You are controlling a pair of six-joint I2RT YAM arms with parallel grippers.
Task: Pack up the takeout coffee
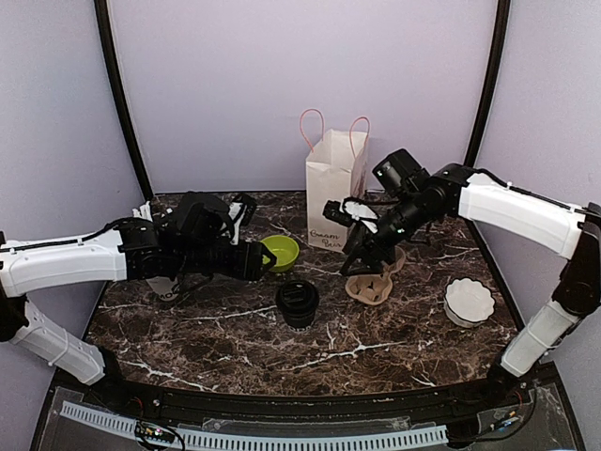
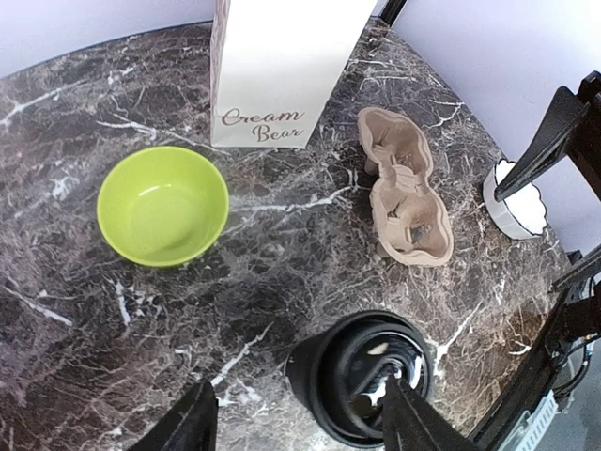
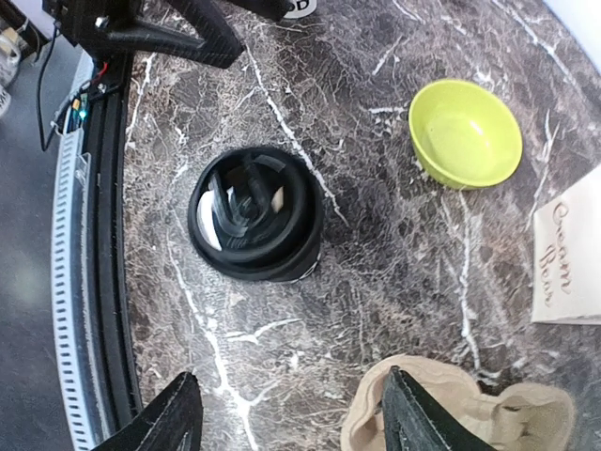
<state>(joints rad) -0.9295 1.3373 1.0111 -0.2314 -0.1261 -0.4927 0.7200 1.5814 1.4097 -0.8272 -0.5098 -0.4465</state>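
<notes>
Dark veined marble forms the table [image 1: 188,348] across the lower half of the overhead view, with lavender walls behind. Just below centre frame stands the takeout coffee cup [image 1: 297,303], black-walled and alone on the stone, touching nothing. Its black lid [image 3: 246,214] lies across the mouth but looks cocked rather than snapped down, since slivers of white interior show beside it in both wrist views.

Toward the back stands a white paper bag [image 1: 333,188] with pink handles. A lime-green bowl [image 1: 280,252] sits to the bag's lower left and a two-well pulp cup carrier [image 1: 371,284] to its lower right. A white scalloped dish [image 1: 468,301] sits near the right edge.

The left gripper [image 2: 299,399] hangs beside the bowl, upper left of the cup, with its fingers spread wide and holding nothing. The right gripper [image 3: 289,385] hangs over the carrier, likewise wide open and empty.

The cup is probably light, with a thin paper wall that would dent under a hard squeeze. Whether it holds liquid cannot be told, so it is best kept upright. The safest hold looks like mid-wall, just under the stiffer rolled rim, with moderate pressure. The lid is smooth plastic and likely slippery. It is better pressed down from above than pinched by its edge, and while loose it could slide off at any tilt.
</notes>
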